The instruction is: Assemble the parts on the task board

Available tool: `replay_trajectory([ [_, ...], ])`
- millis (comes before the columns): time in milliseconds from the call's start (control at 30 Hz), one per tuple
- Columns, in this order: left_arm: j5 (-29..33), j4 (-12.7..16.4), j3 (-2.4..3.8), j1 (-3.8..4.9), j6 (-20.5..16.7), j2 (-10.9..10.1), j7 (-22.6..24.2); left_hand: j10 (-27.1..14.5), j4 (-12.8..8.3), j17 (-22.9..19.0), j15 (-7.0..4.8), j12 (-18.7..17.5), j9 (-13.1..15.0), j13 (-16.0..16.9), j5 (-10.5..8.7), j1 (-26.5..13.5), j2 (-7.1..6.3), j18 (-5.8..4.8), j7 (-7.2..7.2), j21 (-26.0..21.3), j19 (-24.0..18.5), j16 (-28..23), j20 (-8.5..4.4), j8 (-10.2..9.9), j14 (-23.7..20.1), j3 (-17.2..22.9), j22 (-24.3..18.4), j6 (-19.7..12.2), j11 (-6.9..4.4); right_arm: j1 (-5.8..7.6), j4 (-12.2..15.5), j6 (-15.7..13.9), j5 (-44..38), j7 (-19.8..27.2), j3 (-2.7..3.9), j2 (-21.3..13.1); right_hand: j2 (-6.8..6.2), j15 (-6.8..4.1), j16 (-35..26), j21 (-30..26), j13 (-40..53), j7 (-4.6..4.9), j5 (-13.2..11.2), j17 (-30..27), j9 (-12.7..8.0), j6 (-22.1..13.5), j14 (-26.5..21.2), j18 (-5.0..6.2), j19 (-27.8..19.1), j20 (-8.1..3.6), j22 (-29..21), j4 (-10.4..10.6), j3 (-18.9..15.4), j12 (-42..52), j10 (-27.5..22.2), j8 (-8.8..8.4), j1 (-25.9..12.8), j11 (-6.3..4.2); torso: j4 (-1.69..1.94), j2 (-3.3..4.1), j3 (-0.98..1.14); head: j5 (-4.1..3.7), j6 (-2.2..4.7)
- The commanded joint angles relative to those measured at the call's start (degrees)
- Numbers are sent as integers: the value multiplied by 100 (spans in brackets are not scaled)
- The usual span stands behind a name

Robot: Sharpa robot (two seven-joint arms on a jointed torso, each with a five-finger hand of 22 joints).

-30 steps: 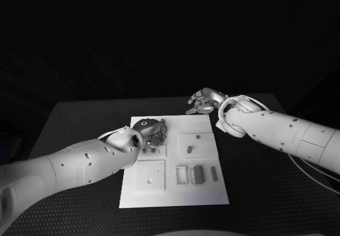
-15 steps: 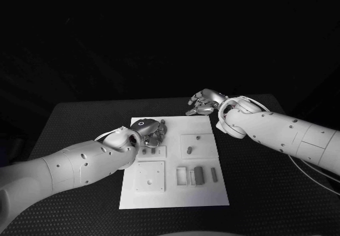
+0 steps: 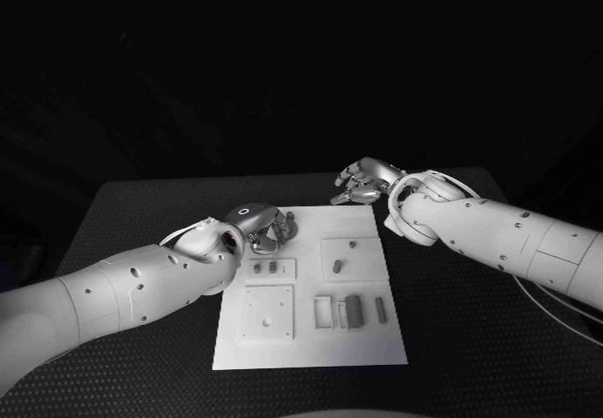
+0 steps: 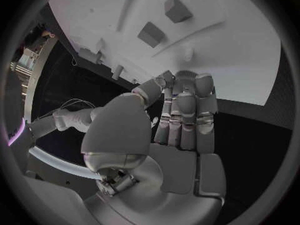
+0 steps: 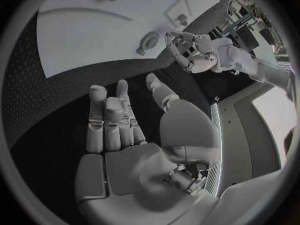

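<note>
Two white arms reach over the counter [image 3: 151,218], a black slab with a fine woven-looking grain, and the board [image 3: 358,344] lies flat in its middle: a smooth white rectangular plate with raised square blocks and shallow slots moulded into it. The parts [image 3: 353,306] are small grey pieces, mostly short bars and pegs, sitting in a row of slots near the board's near half, with a few more in the blocks toward the far half.

The left hand [image 3: 267,228] has shifted over the last second: it sat further onto the board's far left corner, and now it has drawn back toward that edge and risen slightly. Its fingers lie curled and close together, thumb bent across them; I cannot tell whether anything small is pinched there, though nothing shows in the wrist view. I judge this a withdrawal or repositioning, not a placement finished.

The right hand [image 3: 363,182] has not moved; it hovers past the board's far right corner, fingers loosely apart and holding nothing.

Both hands are silver metal, segmented and glossy.
</note>
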Motion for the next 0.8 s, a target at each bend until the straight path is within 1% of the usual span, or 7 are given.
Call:
replay_trajectory([
  [33,37,127,9,29,93,-101,-34,79,-7,-3,-4,0,4,5,12,-17,21,487,3,-25,-10,-24,-46,31,40,39,70,30,27,-2,1,47,-11,53,2,2,-2,13,-30,-31,7,29,12,7,-9,0,-44,254,-14,-40,91,-2,35,-28,21,18,-51,15,4,-3,6,12,-4],
  [267,21,342,4,53,280,-352,-129,80,-6,-3,-5,-4,5,6,12,-19,28,484,2,-30,-9,-26,-48,31,41,42,69,31,27,-2,2,46,-10,50,2,-12,-3,13,-30,-31,9,29,12,7,-10,-1,-44,254,-14,-40,91,-2,35,-29,22,18,-51,15,-1,4,2,19,-3],
  [367,-267,439,3,72,411,-456,-173,79,-6,-3,-4,-6,5,7,11,-21,27,483,3,-32,-11,-26,-48,30,41,42,69,29,27,-2,4,47,-8,50,2,-19,-3,13,-30,-31,9,29,12,7,-10,-1,-44,254,-14,-40,91,-3,35,-30,22,18,-51,15,-5,6,-3,21,-7],
  [633,-386,577,0,85,550,-600,-242,78,-14,-3,-3,-13,5,9,7,-21,14,478,3,-41,-18,-30,-50,27,37,44,69,27,28,-2,7,48,-7,48,2,-26,-3,13,-30,-31,10,29,12,7,-10,-2,-44,254,-14,-40,91,-3,35,-31,22,18,-52,15,-4,6,-7,17,-19],
  [667,-386,594,0,85,549,-616,-247,78,-15,-3,-3,-13,5,9,7,-21,13,477,3,-42,-18,-31,-50,26,36,45,69,27,28,-2,6,48,-7,47,2,-26,-3,13,-30,-31,10,29,12,7,-10,-2,-44,254,-14,-40,91,-3,35,-31,22,18,-52,15,-6,7,-5,17,-19],
  [767,-407,689,-1,86,535,-695,-261,80,-15,-3,-3,-14,5,10,5,-20,12,476,3,-44,-19,-32,-50,26,35,46,69,27,28,-2,3,47,-7,48,2,-30,-3,13,-30,-31,11,29,12,7,-11,-2,-44,254,-14,-40,91,-3,35,-32,22,18,-52,15,-9,7,-10,16,-26],
  [800,-410,707,-1,89,538,-711,-264,80,-16,-3,-3,-15,5,10,5,-19,11,475,2,-45,-20,-32,-50,26,35,47,69,27,28,-2,3,47,-7,48,2,-31,-4,13,-31,-31,11,29,12,7,-11,-2,-44,254,-14,-40,91,-3,35,-32,22,18,-52,15,-8,8,-8,15,-25],
])
